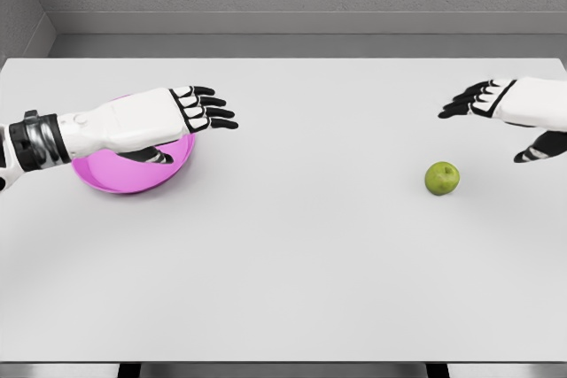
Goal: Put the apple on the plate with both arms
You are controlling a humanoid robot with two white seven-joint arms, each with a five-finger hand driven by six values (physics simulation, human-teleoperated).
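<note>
A green apple (pixel 441 178) lies on the white table at the right. My right hand (pixel 485 117) hovers above and to the right of it, fingers spread, thumb hanging down, holding nothing. At the left a pink plate (pixel 133 174) rests on the table, partly hidden under my left forearm. My left hand (pixel 197 121) reaches over the plate's right side with fingers stretched out flat and its thumb tucked below; it holds nothing.
The white table (pixel 292 254) spans the whole view, its front edge near the bottom. A grey wall rises behind the far edge.
</note>
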